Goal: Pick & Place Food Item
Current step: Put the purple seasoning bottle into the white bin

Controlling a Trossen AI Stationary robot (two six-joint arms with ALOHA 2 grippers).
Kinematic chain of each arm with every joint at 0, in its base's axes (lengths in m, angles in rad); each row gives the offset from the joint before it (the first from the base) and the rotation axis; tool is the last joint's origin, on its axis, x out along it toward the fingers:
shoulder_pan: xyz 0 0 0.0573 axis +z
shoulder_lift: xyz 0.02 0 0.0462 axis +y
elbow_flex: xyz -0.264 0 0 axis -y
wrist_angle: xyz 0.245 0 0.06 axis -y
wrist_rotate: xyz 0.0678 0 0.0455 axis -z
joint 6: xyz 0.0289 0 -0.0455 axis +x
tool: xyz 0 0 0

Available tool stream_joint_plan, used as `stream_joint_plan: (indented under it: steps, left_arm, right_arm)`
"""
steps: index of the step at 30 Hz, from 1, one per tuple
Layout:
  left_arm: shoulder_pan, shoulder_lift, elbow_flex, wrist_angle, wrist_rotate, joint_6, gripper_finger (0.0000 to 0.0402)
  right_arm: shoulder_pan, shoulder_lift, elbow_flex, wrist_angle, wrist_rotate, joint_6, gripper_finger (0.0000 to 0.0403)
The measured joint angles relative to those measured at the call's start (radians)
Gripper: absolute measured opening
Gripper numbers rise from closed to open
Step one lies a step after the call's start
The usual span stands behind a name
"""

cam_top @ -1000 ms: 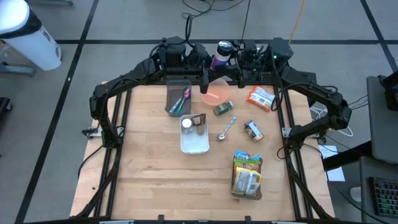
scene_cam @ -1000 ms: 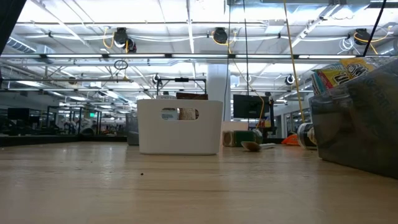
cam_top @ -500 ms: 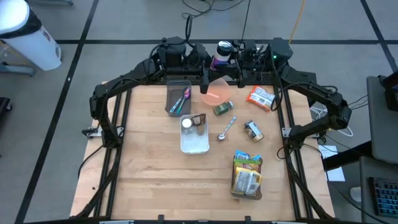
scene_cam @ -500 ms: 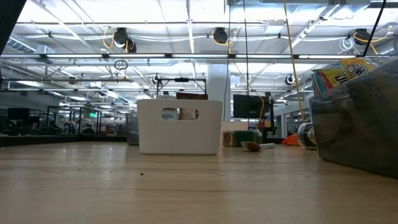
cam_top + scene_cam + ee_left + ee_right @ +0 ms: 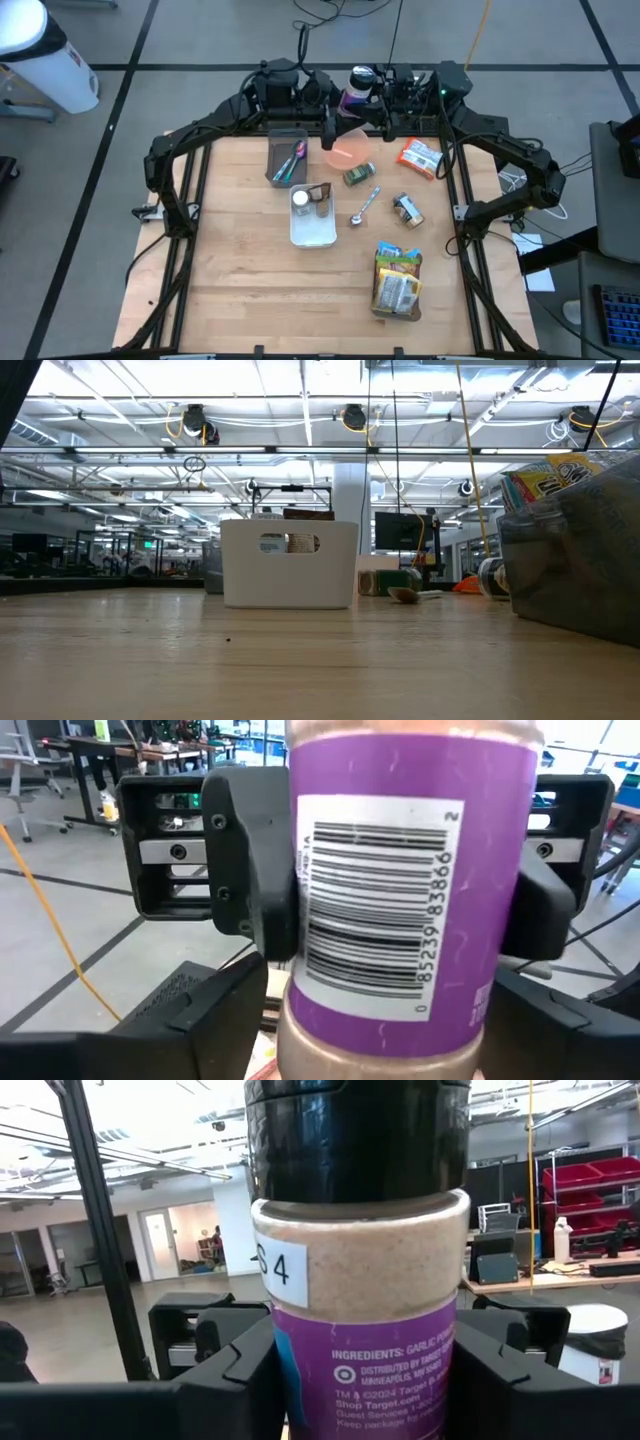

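Dark fingers (image 5: 232, 1380) of the right gripper (image 5: 365, 1395) are pressed against both sides of the spice jar (image 5: 360, 1280), which is grasped upright. Jar: black lid, purple label, pale powder inside. It is held in the air at the table's far edge, between the two wrists. The left gripper (image 5: 380, 1030) is set against the jar's opposite, barcode side; whether it grasps or has let go cannot be told. On the wooden table (image 5: 230, 250) below are listed: a pink bowl (image 5: 346, 148); a dark tray (image 5: 287, 158) with utensils; a small green jar (image 5: 358, 174); an orange packet (image 5: 419, 156); a spoon (image 5: 364, 205); a can (image 5: 407, 209); a white bin (image 5: 312, 225) at the centre; a snack bag (image 5: 398, 280) nearest the front.
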State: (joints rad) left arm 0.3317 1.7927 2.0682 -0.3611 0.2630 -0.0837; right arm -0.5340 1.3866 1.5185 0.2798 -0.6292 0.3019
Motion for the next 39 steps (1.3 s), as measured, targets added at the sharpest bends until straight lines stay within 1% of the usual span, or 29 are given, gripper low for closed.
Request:
stream_joint_plan:
  steps: [4,10,13,17,21,24,27,35,39]
  left_arm:
    - [0.005,-0.003,0.0,-0.017,-0.002,0.007,0.0318]
    - [0.032,-0.036,0.0,-0.126,-0.004,0.027,0.0311]
    - [0.047,-0.064,0.0,-0.168,-0.003,0.034,0.0308]
    - [0.07,-0.106,0.0,-0.2,-0.003,0.023,0.0311]
    - [0.102,-0.144,0.0,-0.246,-0.003,-0.061,0.0314]
    - [0.124,-0.159,0.0,-0.283,-0.003,-0.147,0.0311]
    - [0.134,-0.167,0.0,-0.298,-0.002,-0.191,0.0303]
    - [0.091,-0.167,0.0,-0.318,-0.008,-0.179,0.0277]
    - [0.062,-0.167,0.0,-0.396,-0.081,-0.151,0.0265]
  right_arm:
    - [-0.019,-0.013,0.0,-0.002,0.0,0.0,0.0177]
    - [-0.065,-0.051,0.0,-0.047,-0.003,-0.006,0.0175]
    - [-0.085,-0.07,0.0,-0.121,-0.005,-0.032,0.0175]
    - [-0.086,-0.083,0.0,-0.24,-0.004,-0.111,0.0174]
    - [-0.05,-0.081,0.0,-0.327,0.005,-0.185,0.0174]
    - [-0.001,-0.072,0.001,-0.354,0.062,-0.24,0.0174]
    - [0.041,-0.054,0.001,-0.399,0.111,-0.299,0.0174]
    - [0.138,-0.007,0.001,-0.447,0.258,-0.435,0.0174]
    - [0.159,-0.002,0.001,-0.459,0.317,-0.495,0.0174]
